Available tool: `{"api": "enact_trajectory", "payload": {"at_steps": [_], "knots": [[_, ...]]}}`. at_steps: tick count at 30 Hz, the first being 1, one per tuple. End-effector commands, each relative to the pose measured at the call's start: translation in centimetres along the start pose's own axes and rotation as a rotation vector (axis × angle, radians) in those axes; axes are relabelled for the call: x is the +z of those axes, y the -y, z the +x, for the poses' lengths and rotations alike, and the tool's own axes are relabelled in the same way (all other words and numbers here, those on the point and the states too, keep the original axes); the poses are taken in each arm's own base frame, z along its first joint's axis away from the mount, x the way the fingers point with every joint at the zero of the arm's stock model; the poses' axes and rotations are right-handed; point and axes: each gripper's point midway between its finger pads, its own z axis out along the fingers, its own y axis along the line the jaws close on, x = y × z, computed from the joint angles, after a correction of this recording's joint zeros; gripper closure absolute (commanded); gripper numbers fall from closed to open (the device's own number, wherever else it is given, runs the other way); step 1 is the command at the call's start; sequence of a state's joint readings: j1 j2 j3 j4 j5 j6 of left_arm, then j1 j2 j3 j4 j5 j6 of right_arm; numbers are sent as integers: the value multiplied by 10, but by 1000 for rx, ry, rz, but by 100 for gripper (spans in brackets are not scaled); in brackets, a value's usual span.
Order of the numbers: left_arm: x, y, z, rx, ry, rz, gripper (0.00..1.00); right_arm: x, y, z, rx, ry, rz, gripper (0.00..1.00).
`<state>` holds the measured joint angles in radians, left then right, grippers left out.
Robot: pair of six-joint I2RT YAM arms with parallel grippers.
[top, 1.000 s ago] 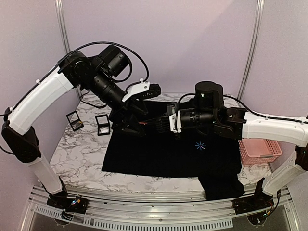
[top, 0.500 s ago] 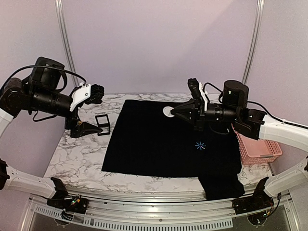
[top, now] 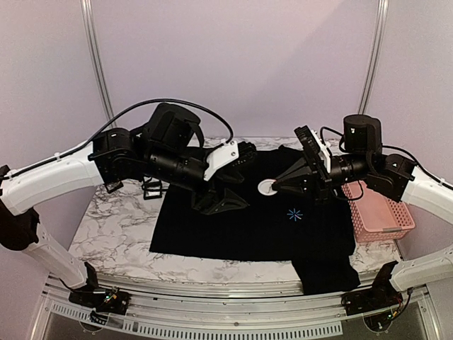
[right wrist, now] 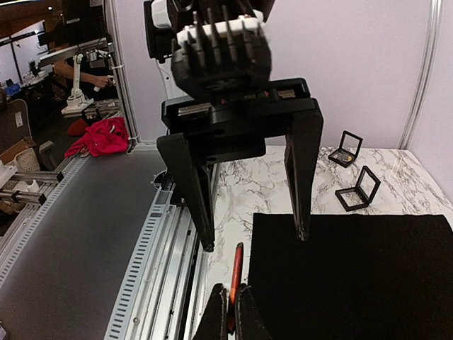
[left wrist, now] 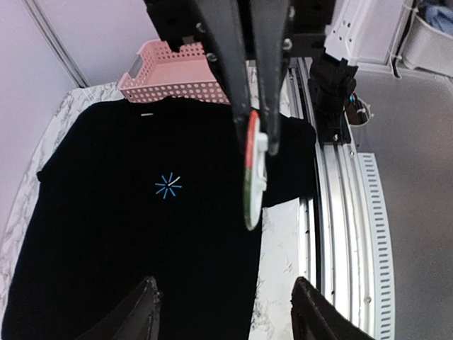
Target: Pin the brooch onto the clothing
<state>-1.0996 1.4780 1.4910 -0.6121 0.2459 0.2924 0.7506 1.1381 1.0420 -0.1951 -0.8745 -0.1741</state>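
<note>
A black T-shirt [top: 233, 227] lies spread flat on the marble-patterned table [top: 113, 227]. A small light-blue starburst mark [top: 294, 214] faces up on its right half. One corner of the T-shirt droops over the near edge of the table on the right side.

The right gripper [top: 278, 186] reaches in from the right, pointing toward the middle of the table. Its fingers [right wrist: 221, 315] are pressed together on the brooch [top: 267, 187], a small round disc with a pale face. In both wrist views the disc is seen edge-on, with a reddish rim. It is held over the far middle part of the T-shirt, beyond and a little left of the starburst. It seems to hang clear of the cloth, though no view shows the gap plainly.

The left gripper [right wrist: 256, 239] faces the right one from the other side, near the brooch. Its fingers [right wrist: 303, 177] stand well apart, with nothing between them.

A pink perforated basket [top: 379, 216] sits on the table at the right, its near side just beside the T-shirt's right edge. Two small black boxes [right wrist: 361, 188] stand open on the bare table at the far left, well apart from the brooch.
</note>
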Motion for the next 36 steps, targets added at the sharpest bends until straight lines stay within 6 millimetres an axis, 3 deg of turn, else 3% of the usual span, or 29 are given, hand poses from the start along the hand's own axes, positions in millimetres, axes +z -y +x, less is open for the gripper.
{"api": "enact_trajectory", "payload": {"at_steps": [1, 10, 15, 20, 24, 27, 32, 36], "knots": [[3, 10, -43, -78, 146, 46, 42, -3, -8, 2, -46, -67, -44, 100], [11, 17, -44, -129, 184, 88, 69, 2, -1, 2, -74, -113, -60, 100], [13, 18, -39, -156, 177, 90, 94, 3, 0, 1, -75, -111, -57, 100], [15, 21, -31, -178, 156, 97, 96, 1, -1, -4, -81, -99, -51, 100], [16, 26, -28, -200, 150, 118, 86, 1, -3, -7, -85, -88, -56, 100], [15, 25, -30, -206, 162, 111, 99, 1, -2, -7, -84, -90, -55, 100], [10, 24, -37, -186, 205, 102, 100, 0, -3, -8, -87, -86, -58, 100], [-2, 15, -45, -174, 261, 58, 100, -2, 15, -2, -58, -89, 64, 51]]}}
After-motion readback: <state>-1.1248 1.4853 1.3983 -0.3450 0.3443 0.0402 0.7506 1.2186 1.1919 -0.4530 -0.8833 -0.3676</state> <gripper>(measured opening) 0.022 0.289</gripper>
